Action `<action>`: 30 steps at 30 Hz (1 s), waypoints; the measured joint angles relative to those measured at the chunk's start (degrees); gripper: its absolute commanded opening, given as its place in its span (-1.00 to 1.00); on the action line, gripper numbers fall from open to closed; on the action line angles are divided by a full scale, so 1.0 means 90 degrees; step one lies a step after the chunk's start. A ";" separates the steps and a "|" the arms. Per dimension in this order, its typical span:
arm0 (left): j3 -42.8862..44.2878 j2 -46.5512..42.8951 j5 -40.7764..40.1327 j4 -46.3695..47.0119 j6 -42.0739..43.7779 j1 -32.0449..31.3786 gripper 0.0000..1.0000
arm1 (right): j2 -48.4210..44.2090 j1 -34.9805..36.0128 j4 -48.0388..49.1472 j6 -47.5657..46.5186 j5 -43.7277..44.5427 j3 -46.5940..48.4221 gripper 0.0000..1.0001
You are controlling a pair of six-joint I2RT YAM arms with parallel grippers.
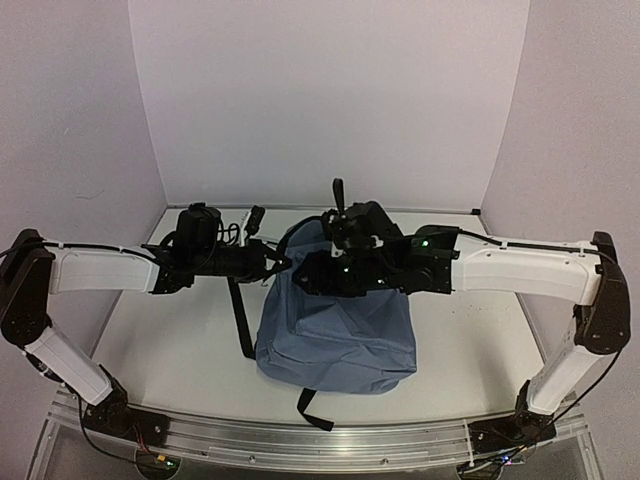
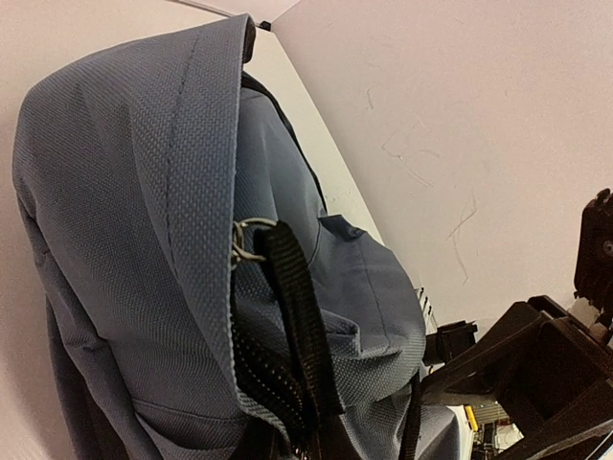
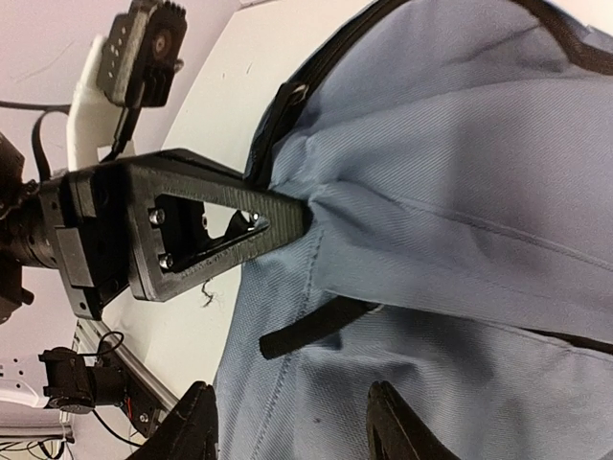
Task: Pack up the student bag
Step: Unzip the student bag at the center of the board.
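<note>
- Lying on the tabletop (image 1: 170, 350) in the middle of the overhead view, the student bag (image 1: 335, 335) is a soft slate-blue heap between the two arms, with its upper end toward the back wall.
- The left arm (image 1: 105, 270) reaches in from the left of the frame. The left jaws are together, clamped on a pinch of the bag's fabric at its upper left edge, just beside the black edging (image 3: 280, 115). The right wrist view shows the cloth puckering where the black finger bites.
- The right arm (image 1: 520, 265) reaches in from the right, over the upper part of the bag. The right jaws stand apart and hold nothing. Both tips show at the bottom of the right wrist view, with bare blue cloth beyond them.
- In the left wrist view, a black strap (image 2: 292, 316) hangs from a metal ring (image 2: 247, 240) on the side of the bag.
- Progress, as a judgement: no book or other thing to pack shows on the tabletop in any view. The arms hide the mouth of the bag, so I cannot tell whether anything is inside or whether the zipper is open or closed.
- What seems left: with one edge held and the other jaws free, the step in hand looks like work on the opening. I cannot tell whether that means spreading it or closing it.
</note>
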 measured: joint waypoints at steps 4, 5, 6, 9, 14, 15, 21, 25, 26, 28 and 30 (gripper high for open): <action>0.0000 -0.0028 -0.0005 0.0000 0.0001 -0.0055 -1.00 | 0.0176 0.0025 -0.0021 0.0024 0.0028 0.0193 -0.10; 0.0000 -0.0031 -0.0006 0.0000 0.0004 -0.0057 -1.00 | 0.0224 0.0025 -0.0016 0.0040 0.0061 0.0242 -0.10; 0.0000 -0.0032 -0.0009 -0.0002 0.0006 -0.0059 -1.00 | 0.0267 0.0025 -0.0016 0.0056 0.0096 0.0282 -0.11; 0.0000 -0.0033 -0.0030 -0.0037 0.0022 -0.0073 -1.00 | 0.0393 0.0026 -0.0019 0.0139 0.0220 0.0336 -0.12; 0.0000 -0.0089 -0.0136 -0.0123 0.0067 -0.0120 -1.00 | 0.0619 0.0069 -0.0043 0.0296 0.0467 0.0384 -0.17; 0.0000 -0.0103 -0.0151 -0.0138 0.0077 -0.0130 -1.00 | 0.0658 0.0082 -0.0061 0.0321 0.0520 0.0391 -0.19; 0.0000 -0.0131 -0.0266 -0.0188 0.0182 -0.0209 -1.00 | 0.1005 0.0113 -0.0228 0.0443 0.0979 0.0570 -0.39; 0.0000 -0.0144 -0.0450 -0.0312 0.0272 -0.0269 -1.00 | 0.1335 0.0143 -0.0470 0.0525 0.1372 0.0857 -0.59; 0.0000 -0.0144 -0.0481 -0.0340 0.0305 -0.0281 -1.00 | 0.1379 0.0153 -0.0516 0.0534 0.1441 0.0887 -0.62; 0.0000 -0.0151 -0.0559 -0.0377 0.0345 -0.0313 -1.00 | 0.1410 0.0167 -0.0557 0.0544 0.1527 0.0904 -0.67; 0.0000 -0.0195 -0.0674 -0.0449 0.0354 -0.0352 -0.99 | 0.1410 0.0175 -0.0574 0.0561 0.1550 0.0904 -0.71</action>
